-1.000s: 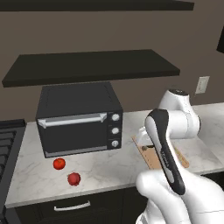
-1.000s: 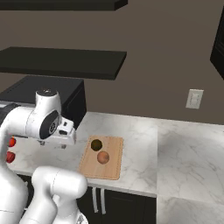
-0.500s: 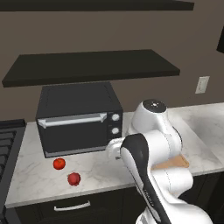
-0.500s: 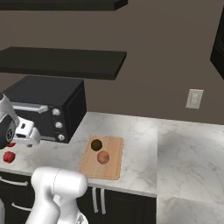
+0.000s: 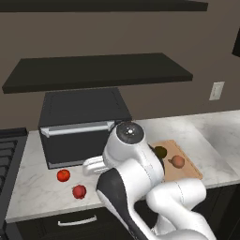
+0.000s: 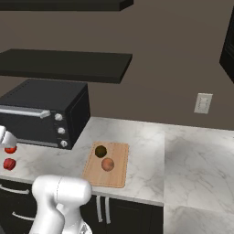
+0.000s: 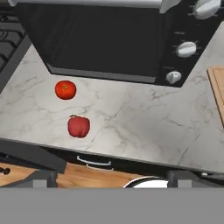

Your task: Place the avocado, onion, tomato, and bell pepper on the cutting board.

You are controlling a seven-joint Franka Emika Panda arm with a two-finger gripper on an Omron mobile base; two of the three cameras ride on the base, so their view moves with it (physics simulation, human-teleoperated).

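Gripper state: open, fingertips wide apart at bottom edge of hand view, nothing visibly held. Hand sits above the counter [image 7: 144, 118] in front of the toaster oven [image 5: 82, 126], looking down at it.

Closest below the hand: bell pepper [image 7: 78, 126] on the marble near the front edge, tomato [image 7: 65, 89] just behind it, closer to the oven door; the two are apart, not touching. Same pair in left base view: tomato [image 5: 63, 175], pepper [image 5: 79, 191], left of the arm.

Further right: cutting board [image 6: 113, 176] beside the oven, w/ avocado [image 6: 100, 151] and onion [image 6: 107, 164] on it, near each other. Stove grate [image 5: 7, 154] at far left of counter.
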